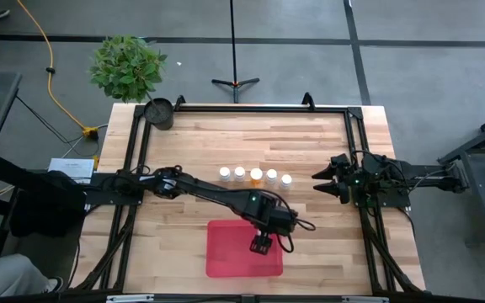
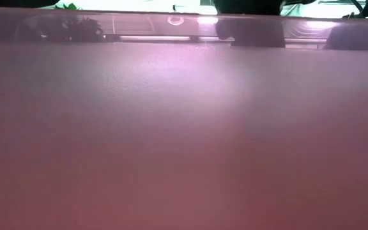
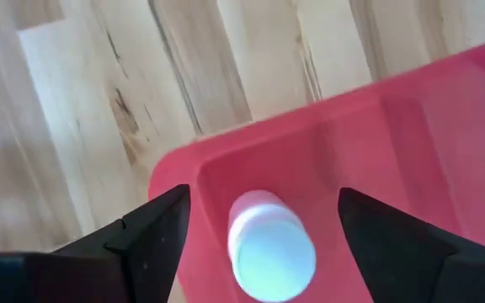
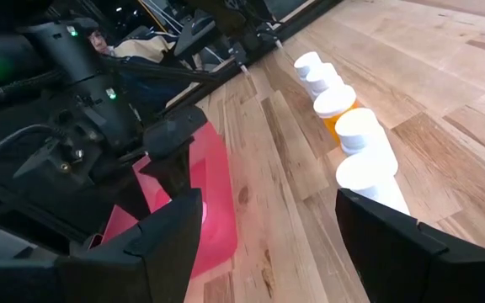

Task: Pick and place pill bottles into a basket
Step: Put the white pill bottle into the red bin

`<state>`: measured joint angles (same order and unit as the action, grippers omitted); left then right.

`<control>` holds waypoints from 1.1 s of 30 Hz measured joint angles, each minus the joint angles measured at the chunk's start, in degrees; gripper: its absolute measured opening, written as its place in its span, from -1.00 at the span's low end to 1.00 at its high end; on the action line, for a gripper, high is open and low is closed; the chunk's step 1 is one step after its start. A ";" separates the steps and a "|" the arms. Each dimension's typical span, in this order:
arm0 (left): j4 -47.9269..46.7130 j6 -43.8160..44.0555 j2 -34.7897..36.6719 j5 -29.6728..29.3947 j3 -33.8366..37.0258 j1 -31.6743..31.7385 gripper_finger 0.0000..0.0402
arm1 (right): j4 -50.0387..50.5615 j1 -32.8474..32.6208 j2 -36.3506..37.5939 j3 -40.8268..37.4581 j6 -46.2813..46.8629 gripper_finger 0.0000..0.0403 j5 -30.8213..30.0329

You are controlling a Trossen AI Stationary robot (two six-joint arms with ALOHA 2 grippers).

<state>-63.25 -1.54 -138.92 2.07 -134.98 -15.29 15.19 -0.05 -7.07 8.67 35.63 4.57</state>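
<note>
The red tray (image 1: 226, 252) lies at the table's near middle. One white-capped pill bottle (image 3: 271, 252) stands upright on its floor near a corner. My left gripper (image 1: 261, 244) hangs open over the tray, a finger on either side of that bottle (image 3: 263, 192), with a gap on both sides. Several more bottles (image 1: 256, 175), one with an orange body, stand in a row on the wood at mid-table; they also show in the right wrist view (image 4: 348, 109). My right gripper (image 1: 321, 183) waits open at the table's right, pointing toward the row.
A small dark round pot (image 1: 159, 112) stands at the table's far left corner, with a green plant (image 1: 127, 66) growing out of it. A black frame (image 1: 251, 108) runs round the table. The tray's red wall (image 2: 184, 128) fills the low view.
</note>
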 joint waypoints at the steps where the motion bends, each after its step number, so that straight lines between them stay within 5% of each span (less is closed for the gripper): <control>1: -0.36 -0.04 0.23 -0.02 0.00 0.27 0.65 | 0.01 0.00 -0.03 0.00 -0.01 0.31 -0.02; 22: -0.55 1.30 18.99 -3.17 -0.02 11.69 0.57 | 0.53 0.01 -0.07 -0.04 -0.06 0.31 0.26; 33: -9.31 0.43 28.99 -7.14 -0.02 16.47 0.58 | 0.68 0.01 -0.04 -0.04 -0.06 0.31 0.29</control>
<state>-72.56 -1.11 -109.93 -5.07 -135.00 1.18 15.87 -0.04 -7.11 8.62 35.57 4.86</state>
